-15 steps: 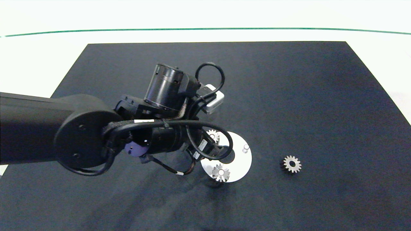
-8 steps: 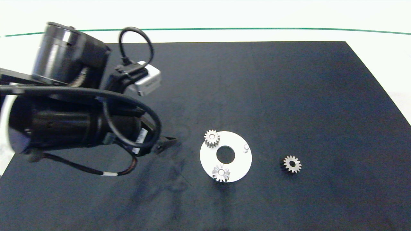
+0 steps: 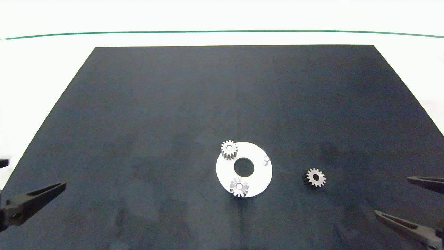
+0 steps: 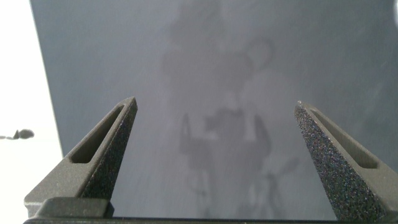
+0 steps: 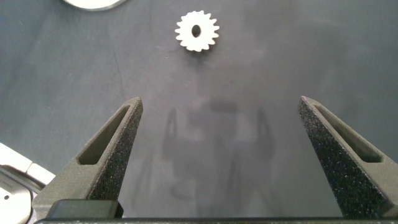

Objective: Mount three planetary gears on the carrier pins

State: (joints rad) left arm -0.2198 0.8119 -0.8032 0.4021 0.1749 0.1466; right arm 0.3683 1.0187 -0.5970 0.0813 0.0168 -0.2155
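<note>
I see a flat white round plate [image 3: 263, 180] lying on the matte black mat [image 3: 173, 104], which has a faintly mottled, cloth-like surface. The plate is smooth and bright, with a large round centre hole. Two of the planetary gears sit on it: one gear [image 3: 229, 150] at the plate's far-left rim and another gear [image 3: 239, 187] at its near rim, each a small silver metal spur gear with crisp pointed teeth, seated over a carrier pin. The one bare carrier pin [image 3: 266, 159], a short pale cylinder, stands upright on the plate's right side.

The third gear [image 3: 315, 177] lies flat on the mat to the right of the plate, well apart from it, its round bore showing dark. From my right wrist camera that same gear [image 5: 198, 32] appears ahead of the fingers, clear of both.

The right gripper [image 5: 227, 158] hovers at the mat's near-right corner, its two wedge-shaped fingers [image 5: 115, 155] spread wide with nothing between them; their inner faces are coarse and gritty. The left gripper [image 4: 217, 158] sits at the mat's near-left edge, equally spread and empty, showing the same rough grey pads [image 4: 329, 158] over bare mat.

The pale table [image 3: 222, 17] beyond the mat carries a thin green line [image 3: 222, 31].
</note>
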